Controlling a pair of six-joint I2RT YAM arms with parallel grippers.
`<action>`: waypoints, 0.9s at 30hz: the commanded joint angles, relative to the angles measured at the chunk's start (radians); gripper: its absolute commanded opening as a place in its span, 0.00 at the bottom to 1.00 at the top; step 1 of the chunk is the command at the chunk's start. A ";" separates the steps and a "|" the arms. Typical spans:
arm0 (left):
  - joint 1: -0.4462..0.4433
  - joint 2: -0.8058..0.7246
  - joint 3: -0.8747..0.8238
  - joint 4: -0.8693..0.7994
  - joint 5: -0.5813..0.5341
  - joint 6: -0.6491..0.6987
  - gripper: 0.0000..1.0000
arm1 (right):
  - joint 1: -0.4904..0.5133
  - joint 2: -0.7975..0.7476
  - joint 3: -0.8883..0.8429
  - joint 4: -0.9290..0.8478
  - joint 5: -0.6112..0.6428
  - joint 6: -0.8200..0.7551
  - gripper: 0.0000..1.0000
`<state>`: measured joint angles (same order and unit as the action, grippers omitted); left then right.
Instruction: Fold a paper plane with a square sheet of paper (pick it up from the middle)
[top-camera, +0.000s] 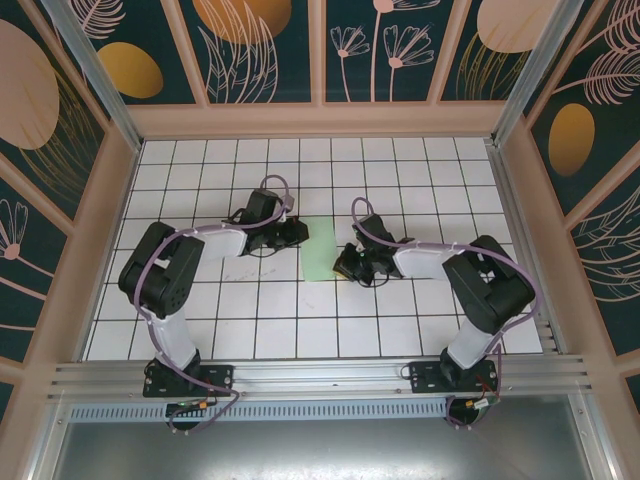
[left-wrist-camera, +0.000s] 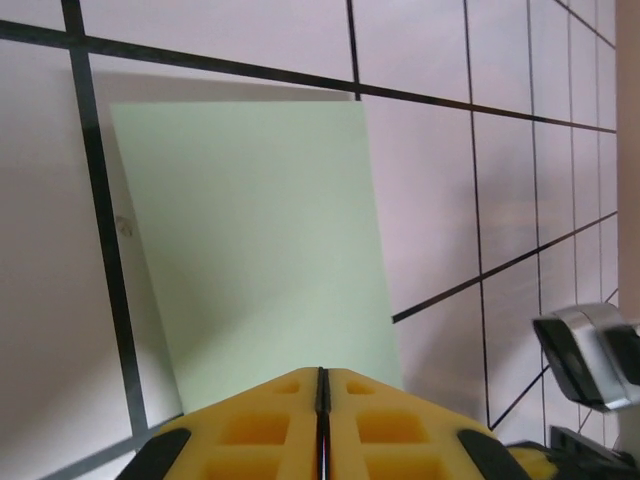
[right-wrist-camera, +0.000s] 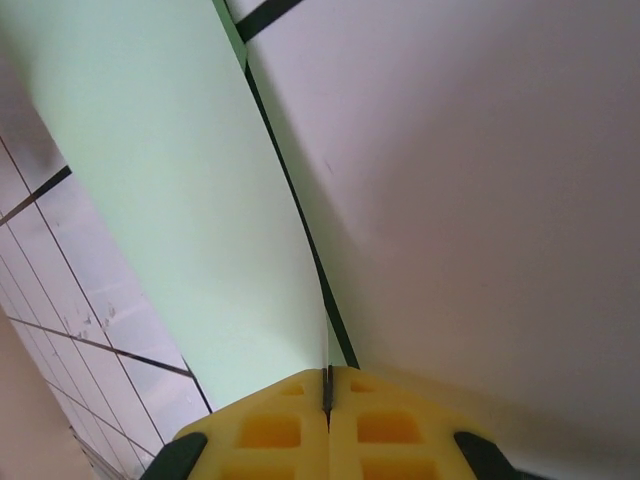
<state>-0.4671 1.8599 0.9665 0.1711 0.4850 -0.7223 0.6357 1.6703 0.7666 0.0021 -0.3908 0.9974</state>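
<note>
The square sheet of paper is a pale green strip, one tile wide and two long, at the table's centre between both grippers. My left gripper is at its upper left edge. In the left wrist view its yellow fingers are shut, tips at the near edge of the sheet, which casts a shadow along its left and far sides. Whether the tips touch it is hidden. My right gripper is at the lower right edge. Its fingers are shut on the thin edge of the paper, which curves up into the seam.
The white gridded table is boxed in by wooden walls at the back and on both sides. An aluminium rail carrying both arm bases runs along the near edge. Part of the right arm's wrist shows in the left wrist view.
</note>
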 joint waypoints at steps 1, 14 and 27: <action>-0.004 0.050 0.034 -0.035 -0.008 0.024 0.10 | -0.002 -0.052 -0.023 -0.035 -0.006 -0.010 0.06; -0.005 0.105 0.040 -0.082 -0.041 0.050 0.06 | -0.007 -0.073 -0.029 -0.010 0.011 0.014 0.21; -0.005 0.117 0.031 -0.088 -0.041 0.061 0.05 | -0.008 -0.072 -0.007 0.004 0.015 0.005 0.09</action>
<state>-0.4671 1.9404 0.9916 0.1226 0.4633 -0.6846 0.6346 1.6253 0.7506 -0.0032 -0.3897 1.0050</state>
